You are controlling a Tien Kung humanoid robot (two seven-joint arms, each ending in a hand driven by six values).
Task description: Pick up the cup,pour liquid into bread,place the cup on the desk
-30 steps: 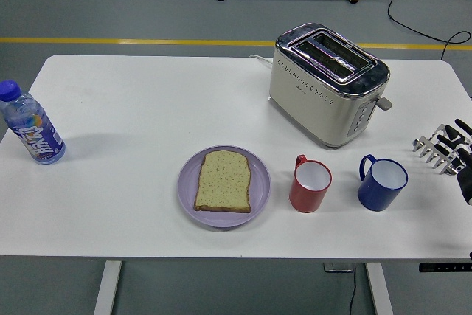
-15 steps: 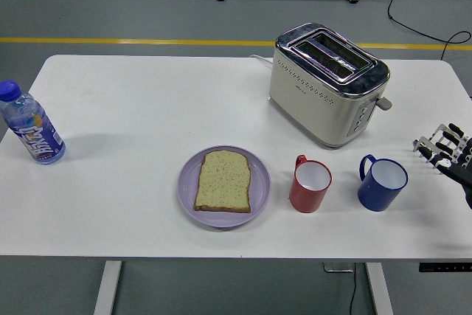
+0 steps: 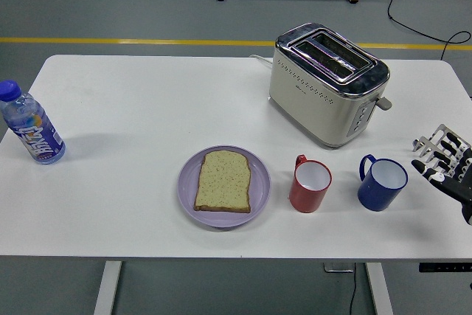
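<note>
Head view: right hand coming in at the right edge, toward the cups.

Compared with a second ago, I saw my hand lower and a little more to the left, fingers spread wide and holding nothing, near the blue cup but not touching. The red cup stood just left of it, and the bread lay on the purple plate at lower centre. I judged the grasp not yet begun. The left hand was not visible.

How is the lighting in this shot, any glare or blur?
Head view: even, soft overhead light; faint shadows beside the water bottle and toaster; bright reflections on the toaster's chrome top; everything sharp, though the right hand is cut off by the frame edge.
</note>
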